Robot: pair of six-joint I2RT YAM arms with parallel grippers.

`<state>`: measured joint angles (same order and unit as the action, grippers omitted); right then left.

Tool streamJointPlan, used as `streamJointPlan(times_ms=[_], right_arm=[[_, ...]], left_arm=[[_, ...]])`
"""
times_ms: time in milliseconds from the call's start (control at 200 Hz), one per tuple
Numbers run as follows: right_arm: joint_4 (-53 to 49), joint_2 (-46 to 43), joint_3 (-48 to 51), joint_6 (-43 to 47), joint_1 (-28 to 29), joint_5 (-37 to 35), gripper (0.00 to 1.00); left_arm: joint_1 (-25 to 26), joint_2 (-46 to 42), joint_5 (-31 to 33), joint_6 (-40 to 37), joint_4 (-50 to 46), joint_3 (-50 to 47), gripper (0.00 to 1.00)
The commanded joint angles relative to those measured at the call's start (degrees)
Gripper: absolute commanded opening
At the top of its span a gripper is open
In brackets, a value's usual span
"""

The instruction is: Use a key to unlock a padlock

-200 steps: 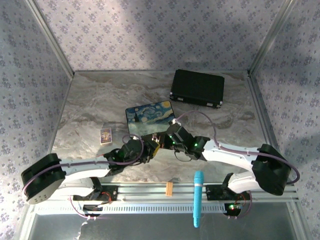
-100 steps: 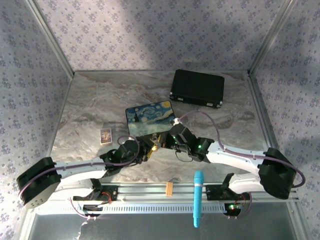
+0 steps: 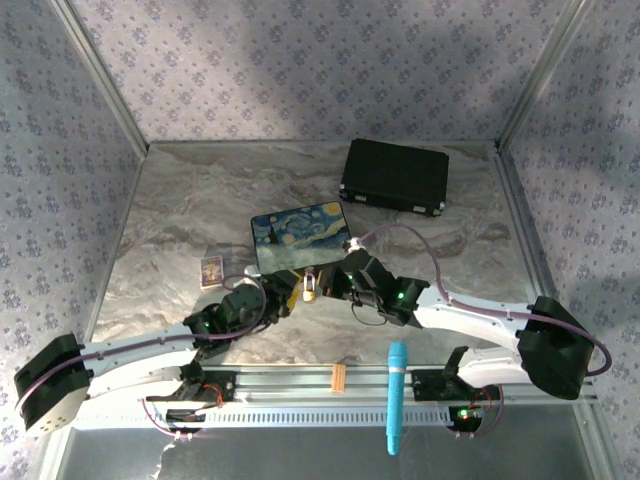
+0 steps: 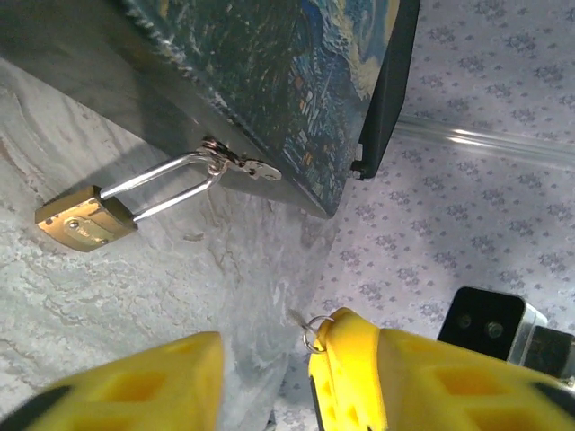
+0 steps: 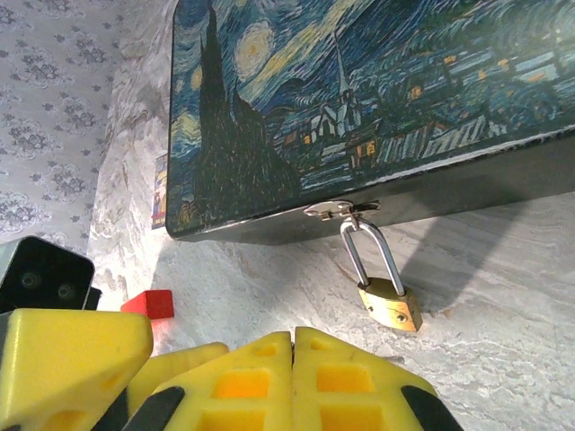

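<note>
Padlock (image 5: pixel 391 305) lies on the table (image 3: pixel 180 210) a little nearer than its middle. Its shackle (image 5: pixel 349 256) is hooked through the hasp (image 5: pixel 340 209) on the near side of the painted box (image 3: pixel 298 238), and its brass body is flat on the surface. The long axis runs from the box toward the table's near edge, body end nearest that edge. A second ago the left gripper (image 4: pixel 267 352) crowded right up against the brass. It has since drawn back leftward, and its fingers now stand apart with nothing between them. The right gripper (image 5: pixel 293 359) stays pinched together on the small key, just short of the lock. A small silvery ring (image 4: pixel 314 339) sits at the right fingertips — it belongs to the key.
</note>
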<state>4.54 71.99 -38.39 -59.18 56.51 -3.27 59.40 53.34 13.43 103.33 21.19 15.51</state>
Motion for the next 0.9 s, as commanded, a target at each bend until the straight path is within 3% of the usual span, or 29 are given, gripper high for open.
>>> streamJointPlan(times_ms=[0,120,240,520,745,894], right_arm=[[0.63,-0.14,-0.54,-1.24,0.63,-0.28,0.0],[2.98,0.25,-0.04,-1.39,0.74,0.53,0.0],[5.05,0.51,0.53,-1.83,0.95,1.33,0.0],[10.01,2.3,1.54,-3.6,2.28,2.63,0.0],[15.03,2.43,2.85,-3.35,3.24,4.7,0.0],[14.53,2.3,2.97,-3.31,3.12,6.06,0.0]], left_arm=[[0.97,1.18,2.39,-0.35,0.18,0.02,0.61],[1.07,5.29,1.43,0.51,5.97,-0.24,0.83],[1.1,8.52,1.05,1.27,13.0,-0.49,0.95],[0.75,11.31,1.44,2.55,21.33,0.49,0.97],[-0.94,16.08,-3.31,5.5,27.74,0.15,0.94],[-0.95,19.43,-3.86,6.84,30.9,-0.52,0.78]])
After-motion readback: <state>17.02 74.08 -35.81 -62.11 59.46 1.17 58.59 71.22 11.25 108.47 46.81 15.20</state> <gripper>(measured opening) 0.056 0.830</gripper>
